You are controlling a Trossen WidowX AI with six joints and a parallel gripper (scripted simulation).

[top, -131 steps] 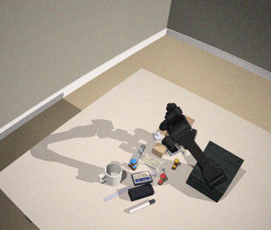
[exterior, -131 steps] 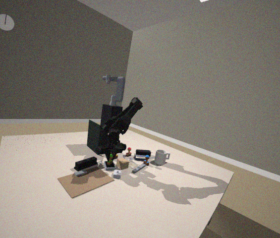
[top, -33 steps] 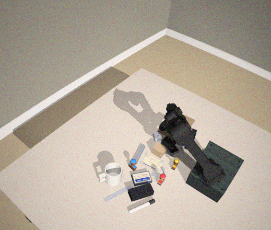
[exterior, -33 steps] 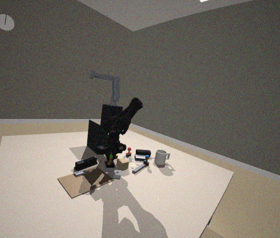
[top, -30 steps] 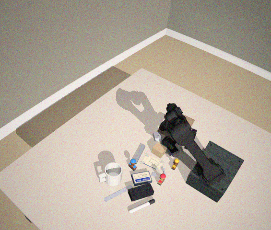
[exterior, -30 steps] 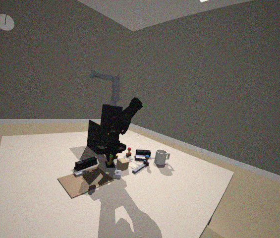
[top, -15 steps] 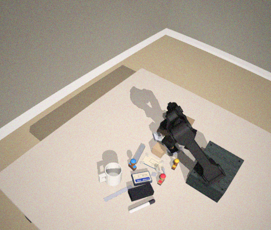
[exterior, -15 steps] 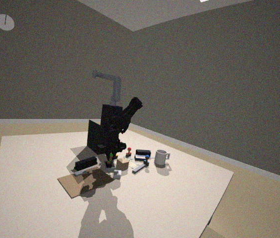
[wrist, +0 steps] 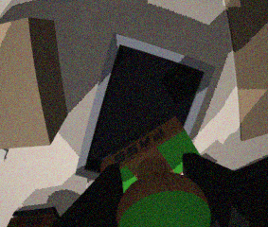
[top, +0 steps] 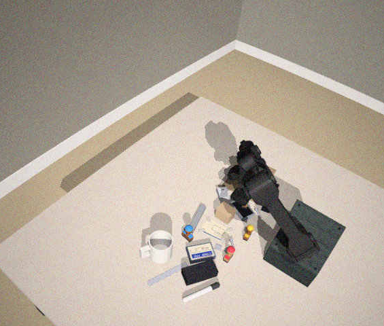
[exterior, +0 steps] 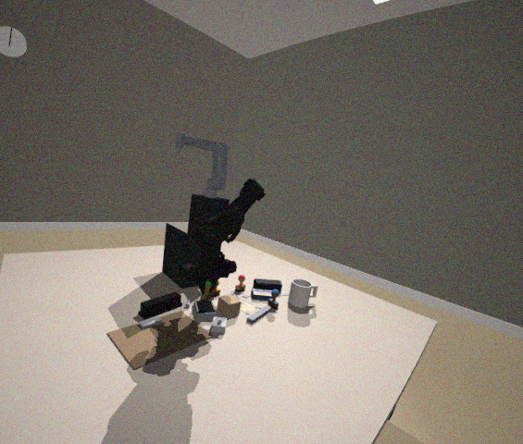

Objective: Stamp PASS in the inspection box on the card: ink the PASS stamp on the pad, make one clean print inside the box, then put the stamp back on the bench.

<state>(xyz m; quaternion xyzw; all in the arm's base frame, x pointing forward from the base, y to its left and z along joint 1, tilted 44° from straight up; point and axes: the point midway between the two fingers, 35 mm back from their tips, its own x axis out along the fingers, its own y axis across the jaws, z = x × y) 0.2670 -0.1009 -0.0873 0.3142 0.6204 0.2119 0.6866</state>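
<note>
Wrist view: gripper (wrist: 162, 180) clamped on green-knobbed PASS stamp (wrist: 164, 215), fingers narrow, stamp base over dark ink pad (wrist: 143, 108)

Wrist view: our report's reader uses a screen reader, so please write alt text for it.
The hand grips a green-knobbed wooden stamp at the near edge of a dark ink pad in a grey tray. A tan box sits left.

Grey-walled inspection bench: stamps (top: 229, 253), ruler (top: 165, 274), mug (top: 160, 246).
</note>
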